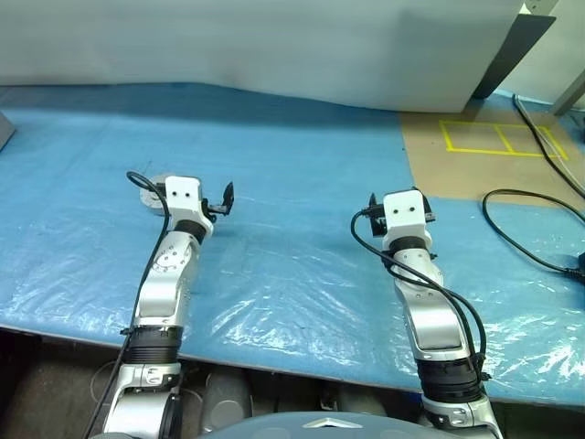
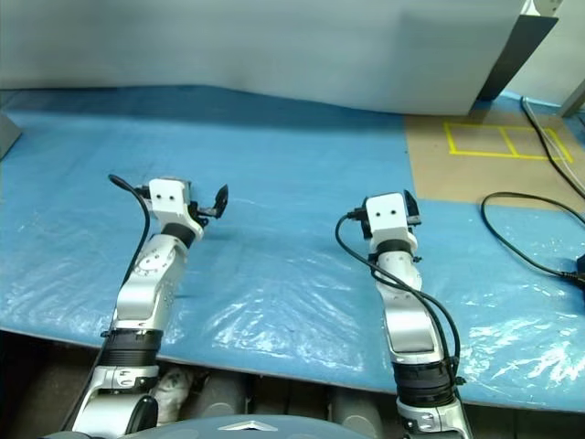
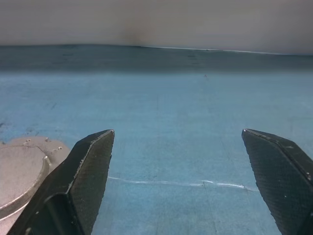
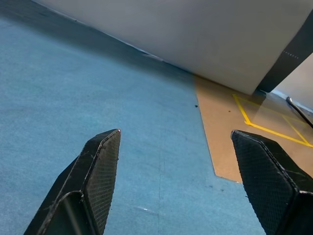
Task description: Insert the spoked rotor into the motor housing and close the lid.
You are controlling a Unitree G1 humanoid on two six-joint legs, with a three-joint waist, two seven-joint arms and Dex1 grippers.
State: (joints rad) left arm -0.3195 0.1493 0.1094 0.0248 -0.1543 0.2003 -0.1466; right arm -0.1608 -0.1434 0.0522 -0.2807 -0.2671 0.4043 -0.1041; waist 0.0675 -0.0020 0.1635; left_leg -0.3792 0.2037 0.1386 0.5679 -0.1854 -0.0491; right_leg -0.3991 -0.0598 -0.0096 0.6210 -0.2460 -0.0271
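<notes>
A round silver-grey metal disc (image 3: 19, 174) with a smooth face and small screw holes along its rim lies flat on the blue sheet (image 1: 292, 229), just beside the left gripper (image 3: 178, 142) on its outer side; from the head camera only a pale sliver of it peeks out from behind the left wrist. Whether this is the lid or the housing cannot be told, since no fins, copper windings or spokes can be made out on the part that is visible. The left gripper has its two black fingers (image 3: 90, 171) spread wide apart with nothing but bare sheet between them. The right gripper (image 4: 176, 142) hangs over the sheet with its fingers (image 4: 100, 166) likewise wide apart and empty, well away from the disc. Ahead of the right arm the sheet ends at a brown board (image 1: 484, 160) marked with yellow tape rectangles (image 1: 503, 137). A black cable (image 1: 530, 229) loops across the sheet to the right. A pale wall (image 1: 274, 46) closes off the far edge of the table.
</notes>
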